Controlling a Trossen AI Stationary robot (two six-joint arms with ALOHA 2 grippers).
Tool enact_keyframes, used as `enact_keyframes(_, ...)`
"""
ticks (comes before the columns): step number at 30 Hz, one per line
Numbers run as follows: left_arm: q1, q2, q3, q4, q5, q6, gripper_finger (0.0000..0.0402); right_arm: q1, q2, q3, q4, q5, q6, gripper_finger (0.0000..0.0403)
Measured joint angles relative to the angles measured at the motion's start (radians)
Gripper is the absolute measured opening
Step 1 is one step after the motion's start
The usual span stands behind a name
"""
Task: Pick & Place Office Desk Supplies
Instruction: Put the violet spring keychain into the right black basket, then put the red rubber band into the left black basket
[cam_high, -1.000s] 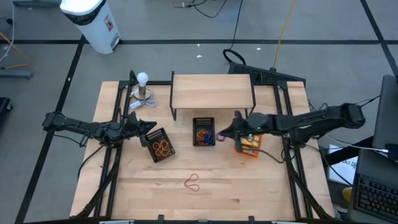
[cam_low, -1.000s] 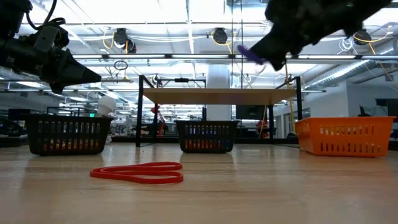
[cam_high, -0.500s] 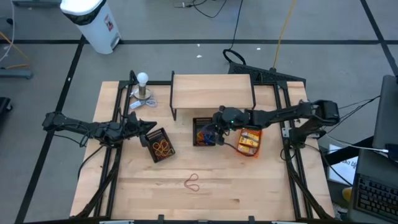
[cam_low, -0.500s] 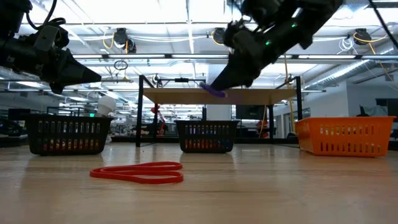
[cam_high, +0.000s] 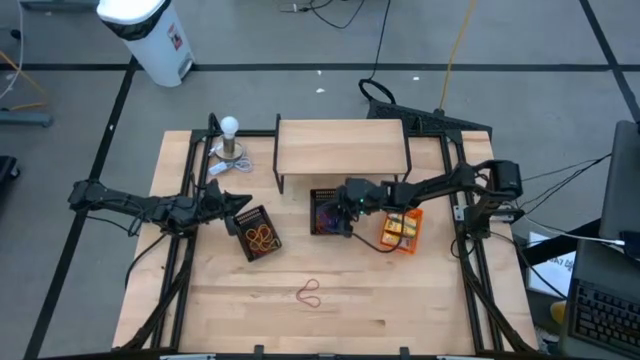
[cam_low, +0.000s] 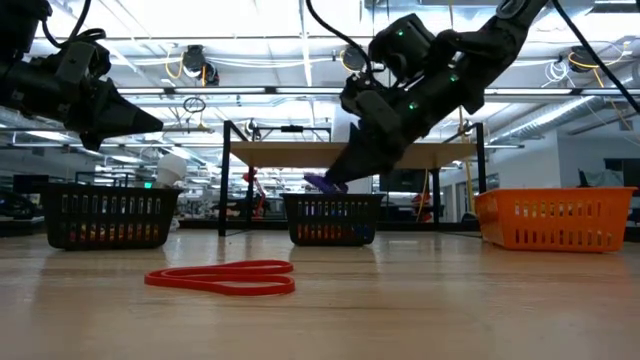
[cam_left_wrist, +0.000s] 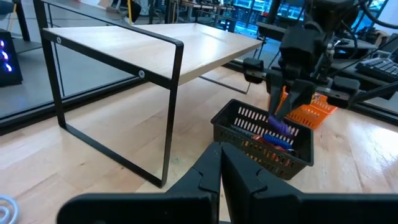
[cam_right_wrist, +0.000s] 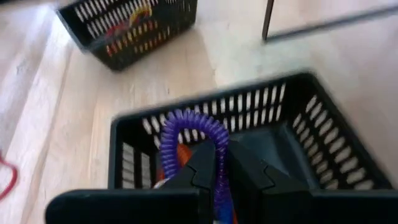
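I see my right gripper (cam_low: 322, 184) clamped on a purple coiled band (cam_right_wrist: 191, 127), just above the middle black mesh bin (cam_high: 327, 213); left gripper (cam_high: 244, 201) closed w/ nothing in it, by the left bin (cam_high: 257, 232)

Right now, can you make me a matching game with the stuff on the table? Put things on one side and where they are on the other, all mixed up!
Things:
1. purple coil
2. red rubber band
3. orange bin
4. white bulb

Places:
A. lying loose on the bare wood at the front
B. pinched in the right gripper above the middle black bin
C. standing at the back left corner, beside the wooden shelf
D. just right of the middle black bin

Pairs: 1-B, 2-A, 3-D, 4-C
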Motion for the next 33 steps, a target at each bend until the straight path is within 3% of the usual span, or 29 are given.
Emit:
enact_keyframes(11,0.0,0.0,0.0,0.001,-0.005,-0.003,0.001,0.002,0.016,-0.002,-0.013,-0.052,0.002,0.003)
enact_keyframes(21,0.0,0.0,0.0,0.006,-0.005,-0.008,0.001,0.007,-0.032,-0.002,-0.011,-0.052,0.01,0.0133)
enact_keyframes(26,0.0,0.0,0.0,0.006,-0.005,-0.008,0.001,0.019,-0.155,-0.004,0.021,-0.035,-0.011,0.0148)
enact_keyframes(33,0.0,0.0,0.0,0.006,-0.005,-0.007,0.001,0.075,-0.454,-0.068,0.179,-0.077,-0.105,0.011)
